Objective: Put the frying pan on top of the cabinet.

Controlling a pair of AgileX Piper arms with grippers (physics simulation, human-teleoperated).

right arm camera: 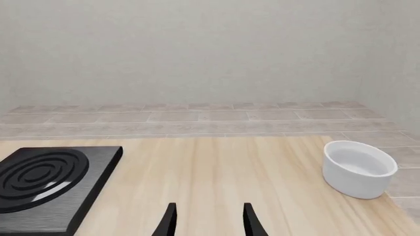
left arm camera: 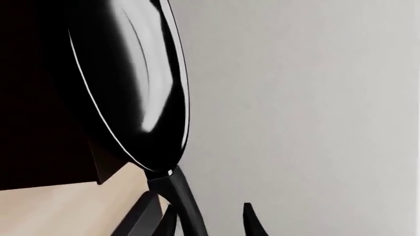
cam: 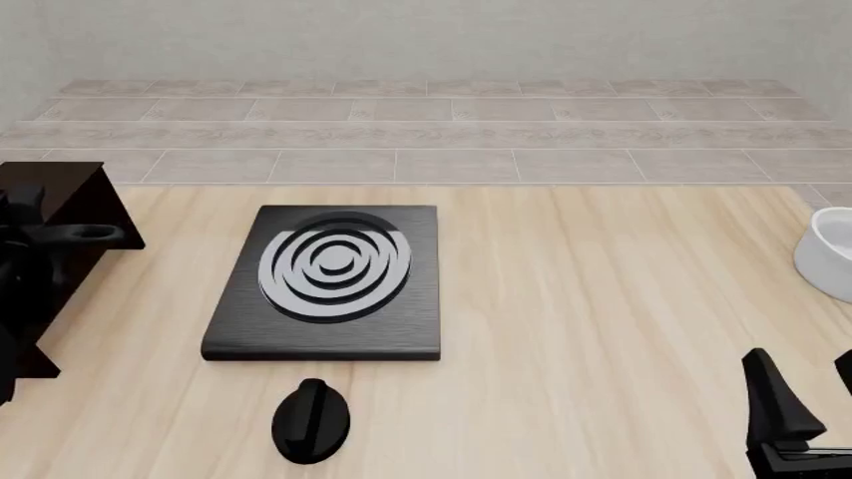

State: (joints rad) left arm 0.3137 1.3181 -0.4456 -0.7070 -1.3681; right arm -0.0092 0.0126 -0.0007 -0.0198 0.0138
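Left wrist view: round shallow black frying pan with glossy grey-white sheen (left arm camera: 128, 78) fills the upper part of the frame, seen nearly edge-on, its long thin black handle (left arm camera: 184, 201) running back between the left gripper's (left arm camera: 206, 221) black fingers (left arm camera: 249, 221). One finger sits tight against the handle, the other stands a little apart from it, so the jaws look open around the handle. Behind the pan a dark brown-black boxy wooden cabinet (left arm camera: 33, 123) takes up that side of the frame, light wood table (left arm camera: 59, 209) visible under it. The pan looks to be at the level of the cabinet's upper part; whether it rests on the top cannot be told. Front view: cabinet (cam: 60, 215) at the far left edge of the table (cam: 600, 299), flat top visible, dark arm parts in front of it; the pan itself not clearly made out there. Flat black slab with grey-white concentric rings (cam: 330, 279) lies left of centre, small black knob (cam: 311, 421) just in front of it, apart from it. White round bowl (cam: 832, 254) at the right edge. Right gripper (cam: 805, 394) low at the right corner, fingers spread apart, nothing between them. Right wrist view: right gripper's fingertips (right arm camera: 169, 220) parted over bare table, bowl (right arm camera: 359, 168) ahead to one side, ringed slab (right arm camera: 46, 184) on the other.
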